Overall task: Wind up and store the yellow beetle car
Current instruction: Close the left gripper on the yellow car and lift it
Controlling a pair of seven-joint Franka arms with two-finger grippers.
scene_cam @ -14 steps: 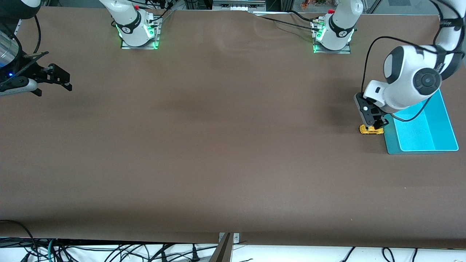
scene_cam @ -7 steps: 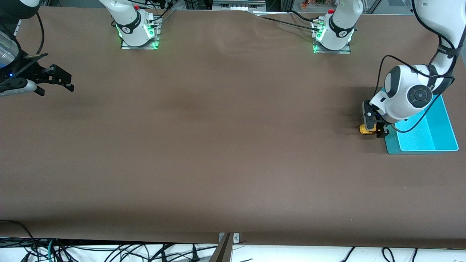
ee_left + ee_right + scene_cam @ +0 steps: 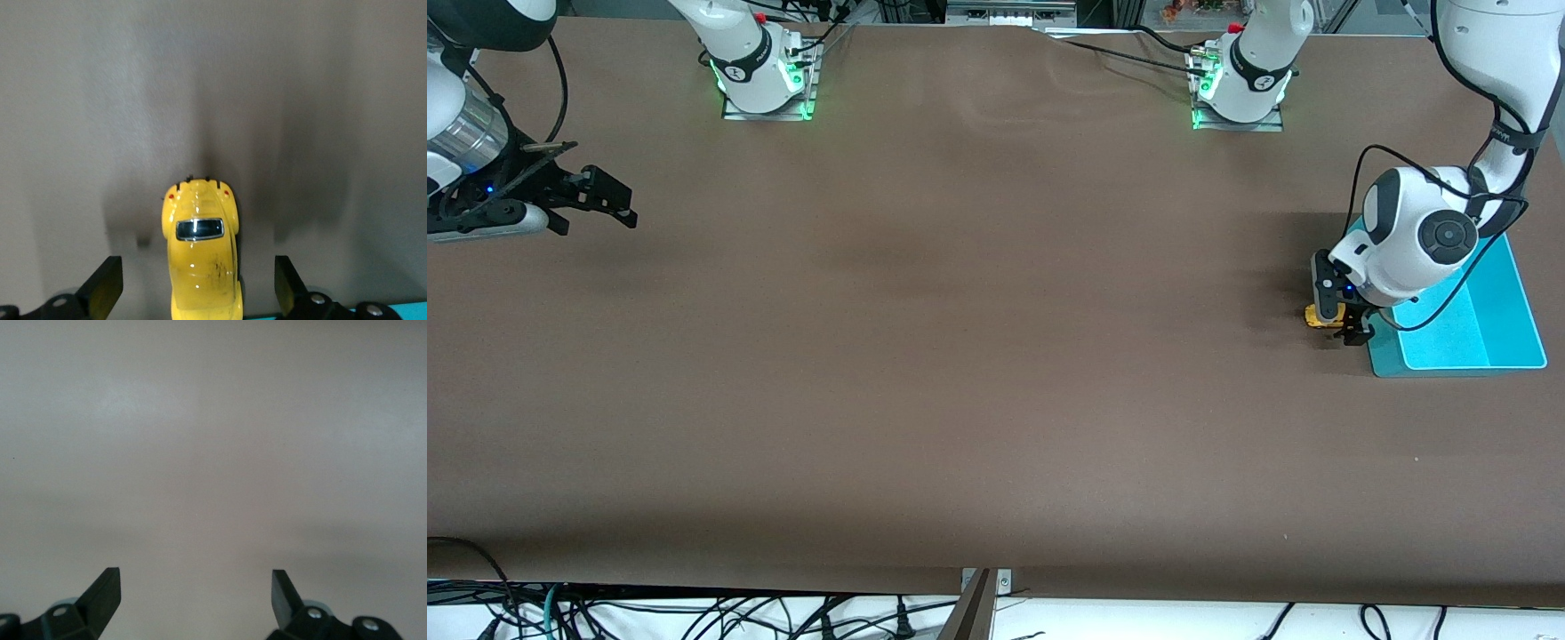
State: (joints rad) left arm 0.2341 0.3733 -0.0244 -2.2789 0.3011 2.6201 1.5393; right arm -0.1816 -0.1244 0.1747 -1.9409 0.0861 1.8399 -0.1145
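The yellow beetle car (image 3: 1317, 316) (image 3: 201, 250) stands on the brown table beside the teal bin (image 3: 1507, 298), at the left arm's end. My left gripper (image 3: 1343, 320) (image 3: 198, 287) is down over the car and open. Its two black fingers (image 3: 107, 283) straddle the car's body with a gap on each side, touching nothing. In the front view the car is mostly hidden under the hand. My right gripper (image 3: 609, 203) (image 3: 195, 597) hovers open over bare table at the right arm's end, holding nothing.
The teal bin's edge (image 3: 333, 313) shows next to the left gripper's fingers. Both arm bases (image 3: 765, 76) (image 3: 1240, 84) stand along the table edge farthest from the front camera. Cables hang below the nearest table edge.
The left arm has lowered its open gripper around the car. The right gripper has drifted a little toward the table's middle.
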